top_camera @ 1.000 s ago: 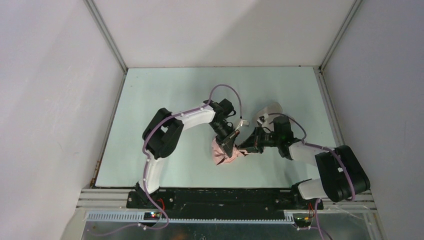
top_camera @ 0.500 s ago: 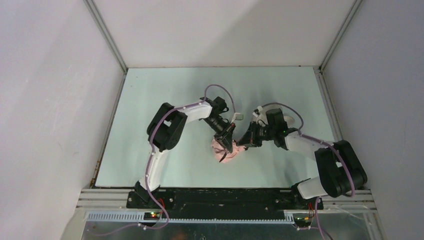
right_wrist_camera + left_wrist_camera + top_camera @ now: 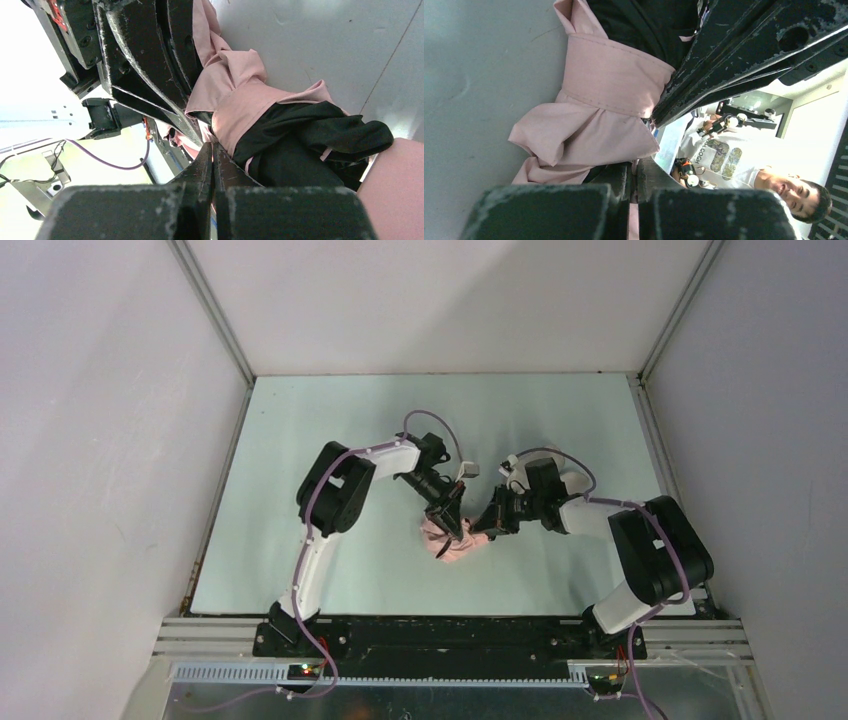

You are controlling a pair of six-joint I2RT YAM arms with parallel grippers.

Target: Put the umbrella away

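Inward, arms [image 3: 335, 490] bent, L claw [image 3: 456, 529], R claw [image 3: 485, 529] closed on umbrella [image 3: 446, 546].

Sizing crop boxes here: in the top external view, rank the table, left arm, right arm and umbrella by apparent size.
1. table
2. left arm and right arm, too alike to rank
3. umbrella, a small crumpled pink bundle between them

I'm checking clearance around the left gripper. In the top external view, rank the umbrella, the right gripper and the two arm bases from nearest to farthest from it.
1. umbrella: right at the left gripper, under its tips.
2. right gripper: just to its right.
3. left arm's base and right arm's base: at the near edge on either side, too close to call.
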